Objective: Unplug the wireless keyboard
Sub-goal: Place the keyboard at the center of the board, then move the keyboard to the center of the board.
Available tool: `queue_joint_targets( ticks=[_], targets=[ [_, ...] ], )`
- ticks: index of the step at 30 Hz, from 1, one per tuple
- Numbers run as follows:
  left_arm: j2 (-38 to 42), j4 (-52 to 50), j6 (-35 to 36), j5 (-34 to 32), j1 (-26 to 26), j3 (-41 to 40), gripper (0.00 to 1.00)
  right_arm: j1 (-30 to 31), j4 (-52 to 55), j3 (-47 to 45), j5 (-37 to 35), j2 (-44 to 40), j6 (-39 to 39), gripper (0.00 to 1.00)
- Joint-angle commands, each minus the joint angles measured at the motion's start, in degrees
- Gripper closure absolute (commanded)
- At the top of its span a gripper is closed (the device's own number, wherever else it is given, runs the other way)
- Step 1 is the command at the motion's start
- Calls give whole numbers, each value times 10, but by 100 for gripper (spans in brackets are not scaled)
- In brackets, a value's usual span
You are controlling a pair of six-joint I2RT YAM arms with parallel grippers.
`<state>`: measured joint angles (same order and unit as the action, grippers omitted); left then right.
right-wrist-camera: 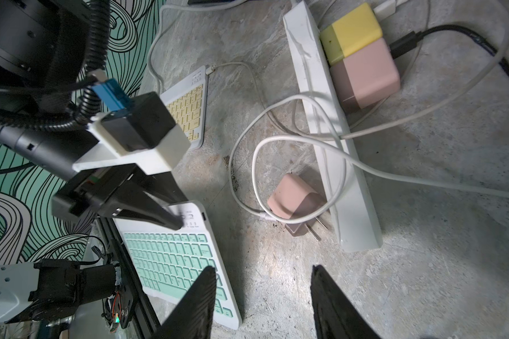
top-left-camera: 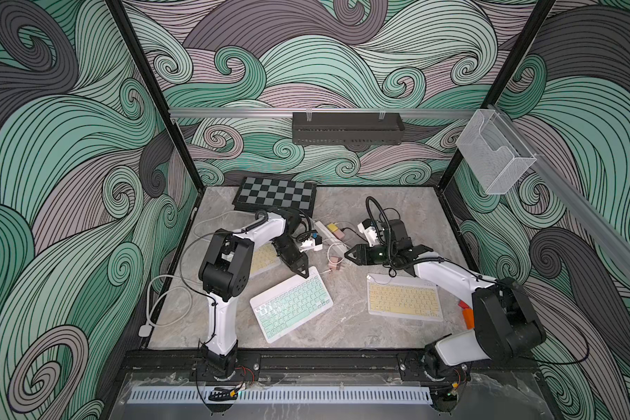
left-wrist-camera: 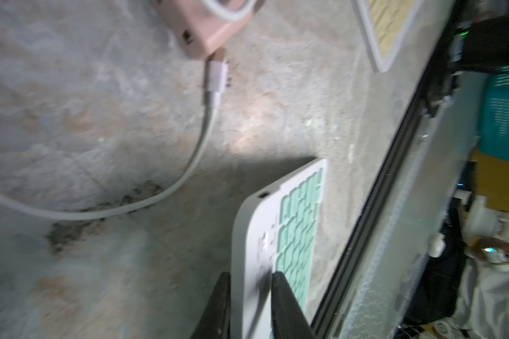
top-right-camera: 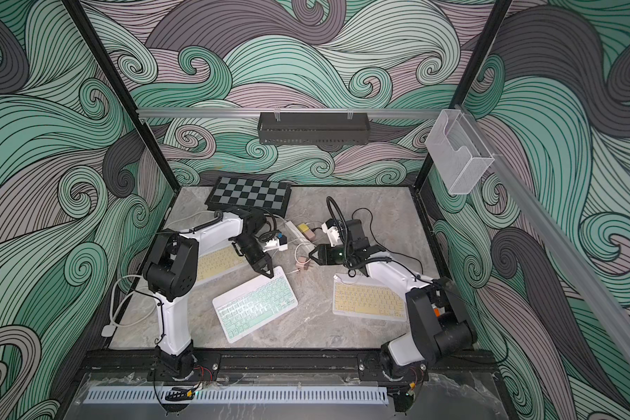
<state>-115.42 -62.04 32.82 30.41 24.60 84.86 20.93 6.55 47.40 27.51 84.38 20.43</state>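
The green keyboard point(top-left-camera: 291, 303) is tilted up off the worktop point(top-left-camera: 342, 327), and the left hand point(top-left-camera: 301, 271) points down at its far corner. In the left wrist view its fingers point(left-wrist-camera: 282, 296) stand a little apart with the keyboard's white border in the gap, clamping nothing; whether the tips touch it I cannot tell. The port point(left-wrist-camera: 263, 193) on that edge is bare. The white cable point(left-wrist-camera: 200, 141) lies on the worktop nearby, its plug free beside the loose pink charger point(right-wrist-camera: 294, 196). The right hand point(right-wrist-camera: 262, 270) hovers just beside that charger, fingers wide, holding nothing. Small print point(right-wrist-camera: 188, 219) on the border is too blurred to read, as are the key legends.
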Motion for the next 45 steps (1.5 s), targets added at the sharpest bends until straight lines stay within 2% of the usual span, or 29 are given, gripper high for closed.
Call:
queue_joint_targets(
  ticks=[1,6,8,12,14,16,18,21,26,28,31,33,36,39,41,45],
  targets=[
    [4,42,-6,-46,4,0,60,-2,-13,-5,8,3,1,46],
    [45,64,-34,-63,6,-5,58,-2,-13,-5,9,4,1,46],
    [75,82,-70,-91,7,-12,58,-3,-14,-6,10,4,1,46],
    [172,130,-183,-122,18,-63,57,-3,-13,-6,9,3,0,45],
    [225,159,-266,-139,24,-101,58,-4,-13,-6,7,0,0,45],
    [271,177,-345,-127,36,-142,61,-3,-15,-7,9,0,1,45],
    [303,196,-404,-127,61,-181,64,-3,-20,-6,10,2,3,45],
    [334,219,-455,-129,124,-230,63,-3,-21,-5,14,7,4,44],
    [335,264,-546,-119,211,-289,63,-6,-18,-10,9,-3,2,43],
    [335,274,-574,-116,233,-310,63,-8,-17,-12,8,-8,3,43],
    [353,262,-602,-135,239,-339,63,-11,-17,-14,8,-12,3,42],
    [360,255,-605,-131,243,-355,63,-11,-18,-14,8,-13,2,42],
    [359,234,-604,-137,284,-362,62,-12,-17,-14,8,-14,3,42],
    [343,245,-623,-98,311,-373,74,-13,-16,-13,7,-11,2,42],
    [343,253,-637,-98,318,-384,80,-14,-16,-13,7,-10,2,42],
    [321,258,-658,-126,318,-400,81,-15,-16,-13,8,-9,2,41]
  ],
)
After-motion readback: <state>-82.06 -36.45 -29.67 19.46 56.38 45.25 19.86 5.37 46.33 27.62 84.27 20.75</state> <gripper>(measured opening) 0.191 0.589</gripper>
